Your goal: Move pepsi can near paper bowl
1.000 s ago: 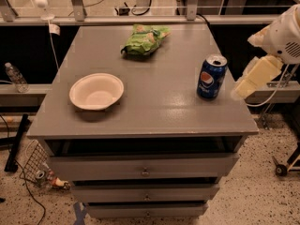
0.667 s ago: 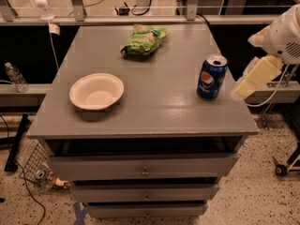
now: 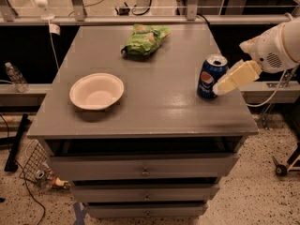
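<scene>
- and here we are: the pepsi can (image 3: 211, 78) stands upright near the right edge of the grey cabinet top (image 3: 154, 114), with the gripper (image 3: 225, 84) right up against its right side, touching or just beside it
- whether the gripper is apart, together or clamped on the can, i cannot tell from this angle; only its cream pad on the can's right shows
- the step in hand looks like securing the can, so the grip wants to sit square on the can's middle, keeping it upright
- the paper bowl (image 3: 96, 91) sits well apart on the left front of the top, so the carry will likely run leftward across the bare middle
- set the can down beside the rim, not on it; a light bowl could slide if nudged
- the green snack bag (image 3: 144, 39) lies towards the back, clear of that line
- nothing stands between can and bowl
- the watch-out is the right edge: a push outward could tip the can off
</scene>
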You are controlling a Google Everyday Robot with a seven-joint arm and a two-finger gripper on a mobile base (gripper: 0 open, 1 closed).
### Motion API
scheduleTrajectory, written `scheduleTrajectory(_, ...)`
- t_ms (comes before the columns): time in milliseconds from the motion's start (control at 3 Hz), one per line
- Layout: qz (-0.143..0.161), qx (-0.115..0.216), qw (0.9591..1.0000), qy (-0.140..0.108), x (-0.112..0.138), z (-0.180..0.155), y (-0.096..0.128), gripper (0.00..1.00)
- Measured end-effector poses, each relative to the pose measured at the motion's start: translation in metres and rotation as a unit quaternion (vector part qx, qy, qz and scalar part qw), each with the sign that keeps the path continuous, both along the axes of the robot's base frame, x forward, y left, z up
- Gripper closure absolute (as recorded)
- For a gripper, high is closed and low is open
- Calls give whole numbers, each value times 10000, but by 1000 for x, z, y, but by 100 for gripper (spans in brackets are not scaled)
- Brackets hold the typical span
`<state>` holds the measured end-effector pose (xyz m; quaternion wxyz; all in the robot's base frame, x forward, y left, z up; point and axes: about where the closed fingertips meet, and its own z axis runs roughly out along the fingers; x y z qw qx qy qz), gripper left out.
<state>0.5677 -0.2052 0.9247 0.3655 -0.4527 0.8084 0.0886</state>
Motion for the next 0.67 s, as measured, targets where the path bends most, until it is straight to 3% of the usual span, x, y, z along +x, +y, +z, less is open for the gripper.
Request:
scheduleTrajectory(333,-77,523,9985,-139,18,-13,10,0)
scheduleTrajectory(667,-99,847,9962,-181,28,-21,19,15)
